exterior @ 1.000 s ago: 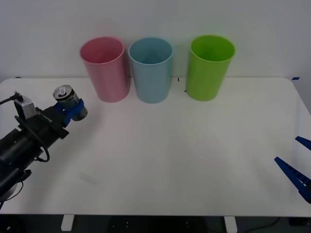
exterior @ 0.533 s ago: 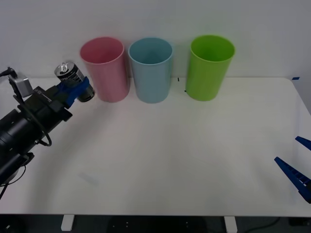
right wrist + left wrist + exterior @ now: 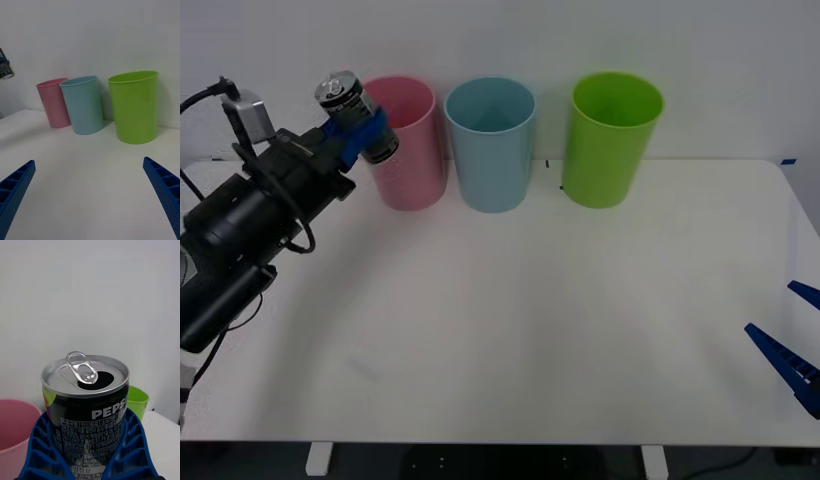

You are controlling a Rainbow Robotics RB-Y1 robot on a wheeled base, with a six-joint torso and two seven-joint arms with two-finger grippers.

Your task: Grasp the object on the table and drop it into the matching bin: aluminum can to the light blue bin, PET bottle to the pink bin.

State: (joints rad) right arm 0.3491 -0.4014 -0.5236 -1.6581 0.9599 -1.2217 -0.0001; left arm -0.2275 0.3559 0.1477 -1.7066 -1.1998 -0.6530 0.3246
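Note:
My left gripper (image 3: 355, 133) is shut on the aluminum can (image 3: 352, 108), a small dark can with a silver top and pull tab. It holds the can in the air at rim height, just left of the pink bin (image 3: 404, 140). The light blue bin (image 3: 491, 142) stands to the right of the pink one. In the left wrist view the can (image 3: 87, 405) sits between the blue fingers (image 3: 41, 450), with the pink bin (image 3: 17, 431) at the lower left. My right gripper (image 3: 790, 335) hangs open at the table's (image 3: 530, 320) front right edge. The right wrist view has the pink bin (image 3: 55, 102) and the light blue bin (image 3: 83, 104) side by side.
A green bin (image 3: 613, 137) stands to the right of the light blue one; all three line the table's back edge against a white wall. The right wrist view shows the green bin (image 3: 135, 105) nearest. The wide white tabletop stretches between the arms.
The left arm has lifted the can up and to the right, from low over the table's left side to rim height beside the pink bin. The right arm has stayed put.

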